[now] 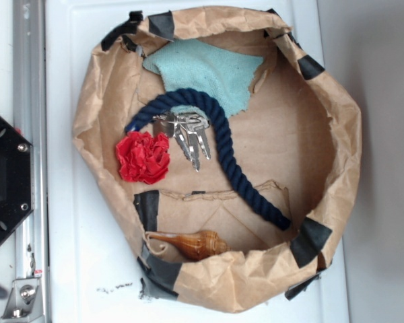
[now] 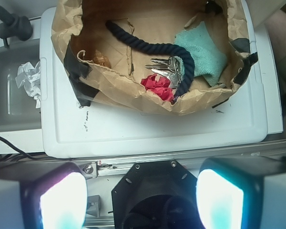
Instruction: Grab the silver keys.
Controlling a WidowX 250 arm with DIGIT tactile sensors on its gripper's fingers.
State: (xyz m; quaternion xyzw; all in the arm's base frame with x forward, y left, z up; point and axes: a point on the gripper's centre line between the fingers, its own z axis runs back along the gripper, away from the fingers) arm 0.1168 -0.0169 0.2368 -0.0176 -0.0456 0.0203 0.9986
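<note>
A brown paper bag (image 1: 337,145), rolled down into a shallow basin and patched with black tape (image 1: 311,241), is seen from above on a white surface (image 1: 81,256). The silver keys (image 1: 187,134) are found on the floor of the bag, left of its middle, fanned out from their ring. They are bordered on the far side and on the right by a dark blue rope (image 1: 223,148), which arches over them and runs down toward the near right of the bag. A red fabric flower (image 1: 143,157) is placed just beside the keys on their left, touching or almost touching them. A teal cloth (image 1: 209,70) is spread at the far side, partly under the rope. A brown spiral seashell (image 1: 188,243) is lodged at the near wall, well apart from the keys.

In the wrist view the gripper (image 2: 142,202) is held outside the bag, above the robot's black base, with its two pale fingers (image 2: 220,200) spread wide apart and nothing between them. There the keys (image 2: 168,67) are seen inside the curve of the rope (image 2: 148,46).
</note>
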